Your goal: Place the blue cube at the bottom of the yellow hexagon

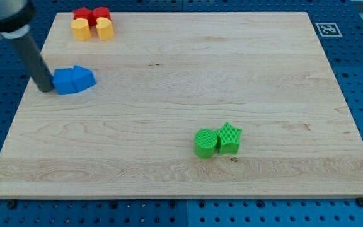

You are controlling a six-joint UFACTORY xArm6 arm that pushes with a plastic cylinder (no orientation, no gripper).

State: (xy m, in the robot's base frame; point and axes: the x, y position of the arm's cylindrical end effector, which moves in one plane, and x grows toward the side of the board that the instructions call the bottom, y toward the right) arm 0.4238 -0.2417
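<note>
The blue cube (pixel 63 81) lies near the board's left edge, touching a second blue block (pixel 84 78) on its right. My tip (pixel 45 89) rests against the cube's left side. The yellow hexagon (pixel 80 29) sits at the view's top left, above the blue blocks, with a yellow block (pixel 105 29) beside it on the right. Two red blocks (pixel 82 14) (pixel 101 13) stand just above the yellow pair.
A green cylinder (pixel 205 142) and a green star (pixel 230 137) touch each other at the lower middle right. The wooden board (pixel 181 176) lies on a blue pegboard. A tag marker (pixel 328 29) is at the top right.
</note>
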